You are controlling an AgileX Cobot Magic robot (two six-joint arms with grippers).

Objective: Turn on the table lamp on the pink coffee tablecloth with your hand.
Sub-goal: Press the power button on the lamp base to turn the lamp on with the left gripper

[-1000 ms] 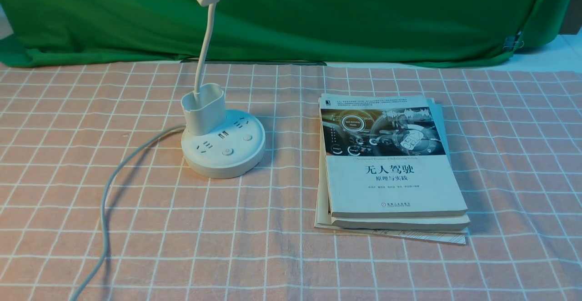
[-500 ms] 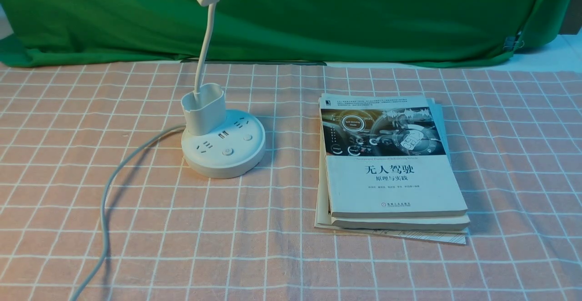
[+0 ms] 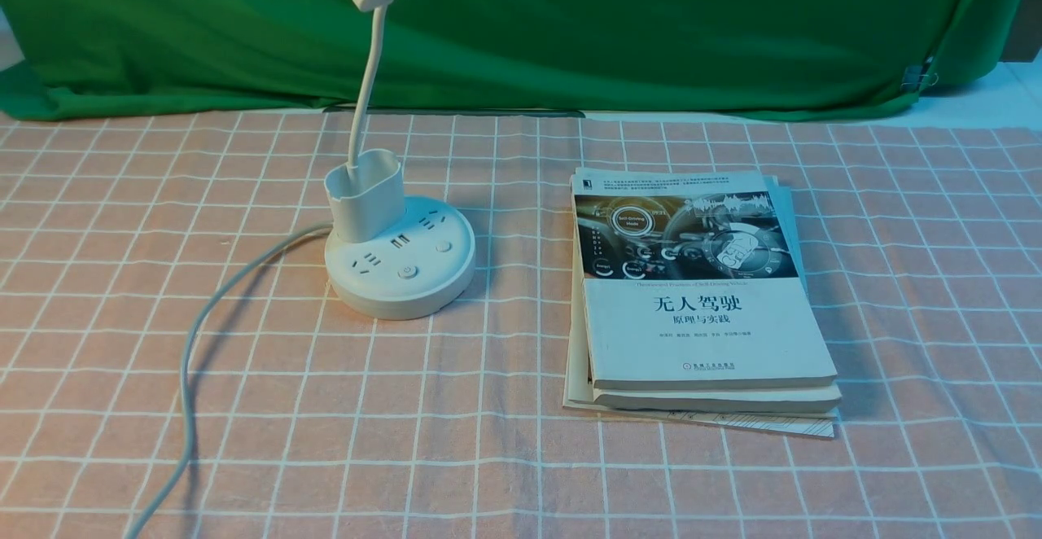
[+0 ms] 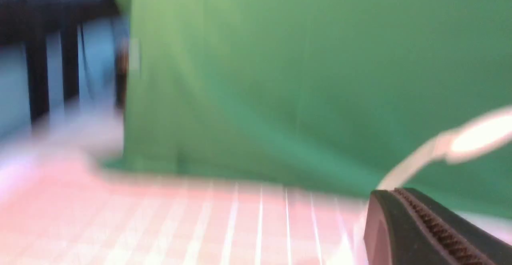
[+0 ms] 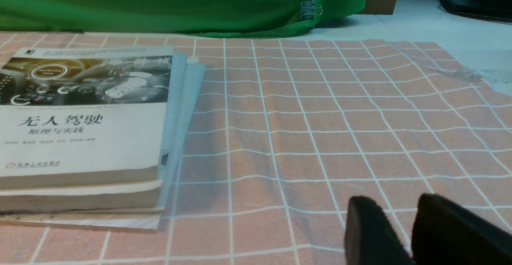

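Note:
The white table lamp stands left of centre on the pink coffee tablecloth. Its round base carries sockets and a round button at the near side, and its neck rises to the oval head at the top edge. Neither gripper shows in the front view. In the blurred left wrist view my left gripper has its fingers pressed together, with the lamp head beyond it. My right gripper hovers low over bare cloth with a narrow gap between its fingertips, holding nothing.
A stack of books lies right of the lamp and shows in the right wrist view. The lamp's grey-white cord trails to the near left. The green backdrop cloth hangs along the far edge.

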